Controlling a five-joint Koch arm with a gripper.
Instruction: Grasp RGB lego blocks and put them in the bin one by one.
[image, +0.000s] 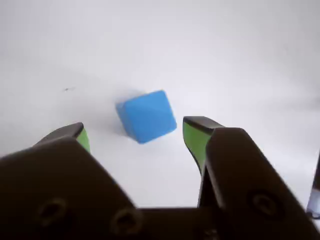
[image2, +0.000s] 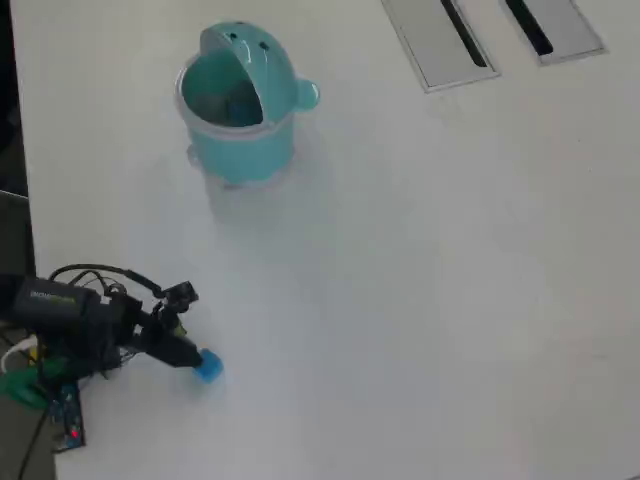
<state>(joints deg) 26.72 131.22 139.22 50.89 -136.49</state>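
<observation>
A blue lego block (image: 146, 116) rests on the white table, just ahead of my gripper (image: 135, 132), which is open. Its green-padded fingertips (image: 194, 137) stand wide apart on either side, and nothing sits between them. From overhead the blue block (image2: 208, 367) lies at the lower left, right at the tip of my gripper (image2: 190, 358). The light-teal bin (image2: 237, 110) stands at the upper left with its lid flipped open. No red or yellow-green block shows on the table; the bin's inside is too dim to read.
Two grey slotted panels (image2: 438, 38) (image2: 552, 24) are set into the table at the top right. The arm's base and cables (image2: 60, 345) sit at the table's left edge (image2: 22, 150).
</observation>
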